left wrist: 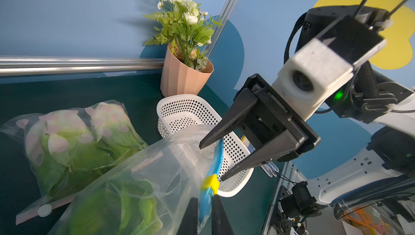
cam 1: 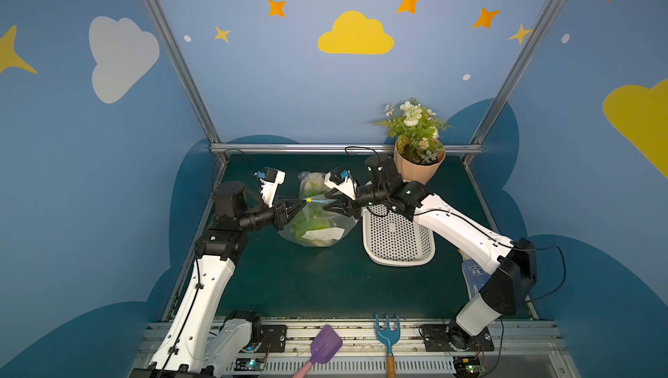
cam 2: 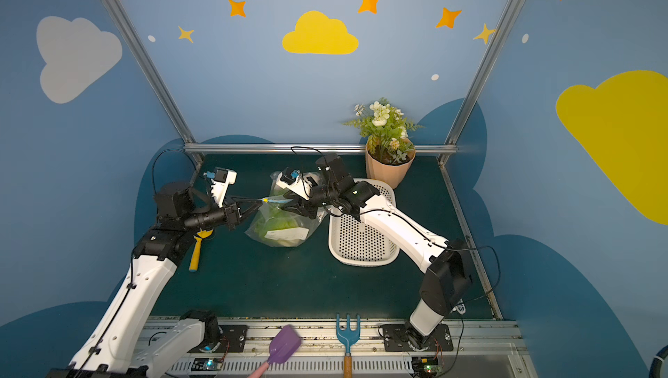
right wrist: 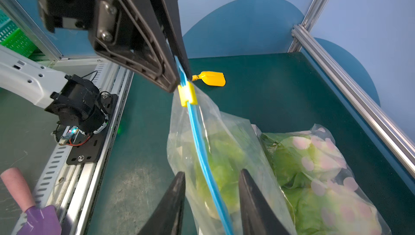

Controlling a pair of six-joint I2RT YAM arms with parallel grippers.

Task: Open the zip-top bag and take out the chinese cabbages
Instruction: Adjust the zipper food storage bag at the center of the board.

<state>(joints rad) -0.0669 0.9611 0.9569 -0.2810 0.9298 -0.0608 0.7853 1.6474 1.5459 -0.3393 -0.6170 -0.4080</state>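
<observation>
Records purple trowel (cam 1: 325,345) and blue rake (cam 1: 387,333) idle at lower edge of a top view; no hazard there. At frame centre, finds zip-top bag (cam 1: 314,222) held up by its top edge, chinese cabbages (cam 1: 307,227) inside, apparently still sealed. Notes left gripper (right wrist: 179,81) pinching blue zip strip (right wrist: 199,141) just beside yellow slider (right wrist: 187,94). Notes right gripper (right wrist: 212,175) spread astride the strip, holding nothing. Judges likely faults: clamping film instead of slider, strip slipping free, plastic tearing. Farther back, flags dotted second bag (right wrist: 314,162) as possible confusion.

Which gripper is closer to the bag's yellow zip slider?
Left. The left gripper pinches the zip strip beside the yellow slider; the right gripper, jaws apart, straddles the strip farther along.
</observation>
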